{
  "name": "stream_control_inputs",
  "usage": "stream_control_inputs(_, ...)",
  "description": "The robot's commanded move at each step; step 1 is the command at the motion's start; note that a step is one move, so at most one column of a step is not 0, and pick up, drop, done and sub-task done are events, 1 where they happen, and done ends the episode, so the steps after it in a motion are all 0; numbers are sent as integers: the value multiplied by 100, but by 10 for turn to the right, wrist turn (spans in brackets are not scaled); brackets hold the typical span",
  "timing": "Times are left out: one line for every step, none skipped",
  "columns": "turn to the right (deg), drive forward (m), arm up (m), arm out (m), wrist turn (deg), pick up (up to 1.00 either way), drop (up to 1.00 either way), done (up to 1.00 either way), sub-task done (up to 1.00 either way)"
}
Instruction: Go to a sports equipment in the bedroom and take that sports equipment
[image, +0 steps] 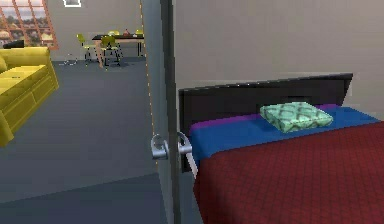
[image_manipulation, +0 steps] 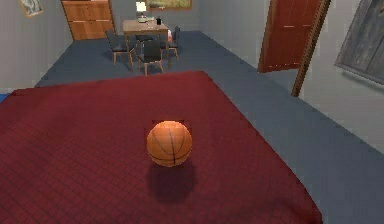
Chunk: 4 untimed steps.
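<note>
I make this the tail end of the approach. The orange basketball with black seams (image_manipulation: 169, 143) rests on the dark red bed cover (image_manipulation: 70, 150), about mid-picture in the arm side view and a little left of where the arm would rise.

In the forward view I have the same bed's black headboard (image: 250, 95) and a green patterned pillow (image: 296, 116) lying on the blue sheet (image: 225, 135). A grey door edge with a metal handle (image: 160, 146) stands just beside the bed's corner (tight there if I turn the base).

As for the claw, I cannot tell whether it is spread or pressed together.

The next move, I judge, calls for a small base nudge to line the arm up with the ball. Then I lift above the cover, extend and come down on it. A round ball on soft cloth may roll at a touch.
</note>
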Motion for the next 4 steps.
stream_control_inputs(0,0,50,0,0,0,0,0,0)
stream_control_inputs(0,0,32,0,0,0,0,0,0)
stream_control_inputs(0,0,0,40,0,0,0,0,0)
stream_control_inputs(0,0,0,0,450,0,0,0,0)
